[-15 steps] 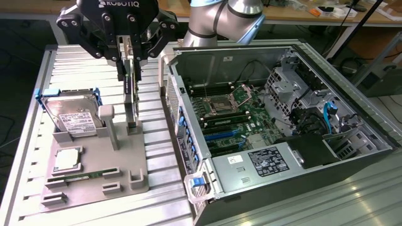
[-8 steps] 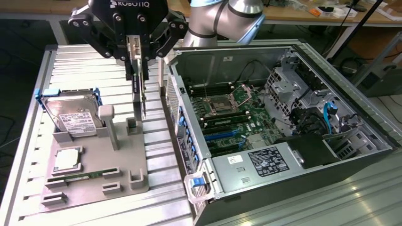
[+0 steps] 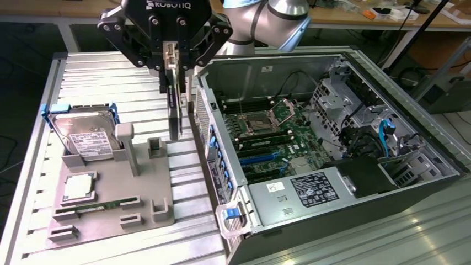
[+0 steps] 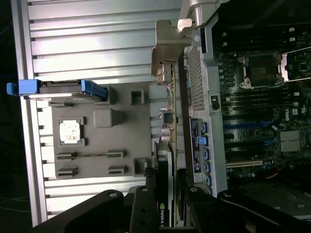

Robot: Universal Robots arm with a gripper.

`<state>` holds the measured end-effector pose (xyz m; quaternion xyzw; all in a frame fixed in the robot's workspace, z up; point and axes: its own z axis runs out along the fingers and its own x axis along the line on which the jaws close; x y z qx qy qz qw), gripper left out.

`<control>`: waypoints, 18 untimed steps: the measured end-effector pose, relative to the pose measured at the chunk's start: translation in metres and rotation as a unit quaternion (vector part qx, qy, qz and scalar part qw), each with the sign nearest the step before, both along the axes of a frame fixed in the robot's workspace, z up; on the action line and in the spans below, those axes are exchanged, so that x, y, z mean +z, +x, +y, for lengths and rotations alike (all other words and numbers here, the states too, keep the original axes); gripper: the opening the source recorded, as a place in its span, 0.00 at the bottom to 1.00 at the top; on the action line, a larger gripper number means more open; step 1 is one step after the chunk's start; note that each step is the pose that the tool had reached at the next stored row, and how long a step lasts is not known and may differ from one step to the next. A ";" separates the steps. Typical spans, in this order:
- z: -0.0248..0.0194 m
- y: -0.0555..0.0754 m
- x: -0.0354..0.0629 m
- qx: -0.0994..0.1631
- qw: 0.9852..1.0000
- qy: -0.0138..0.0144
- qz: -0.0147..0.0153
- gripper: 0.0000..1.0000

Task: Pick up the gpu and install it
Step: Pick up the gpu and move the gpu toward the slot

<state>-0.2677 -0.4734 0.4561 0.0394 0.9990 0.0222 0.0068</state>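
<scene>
**A:** Where is the gpu, and how far along is the job?

**B:** The end effector [image 3: 174, 74] pinches the gpu [image 3: 174, 113] by its upper edge. The card hangs upright, edge-on, above the grey holder tray [image 3: 147, 212] on the slatted counter [image 3: 110, 72], just beside the open computer case [image 3: 257, 74]. The pick-up looks done. Installing is not: the card is outside the case.

**A:** What can be counted?

**B:** One gpu, one hard drive [image 3: 85, 135], one processor chip [image 3: 79, 187], one memory stick [image 3: 96, 207], one case.
</scene>
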 end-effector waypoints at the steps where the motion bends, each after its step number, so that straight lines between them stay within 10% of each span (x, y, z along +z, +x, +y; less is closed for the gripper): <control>1: 0.0000 0.001 0.0000 0.000 1.000 0.000 0.000 0.27; 18: 0.0000 0.017 0.0000 0.000 1.000 0.000 0.000 0.27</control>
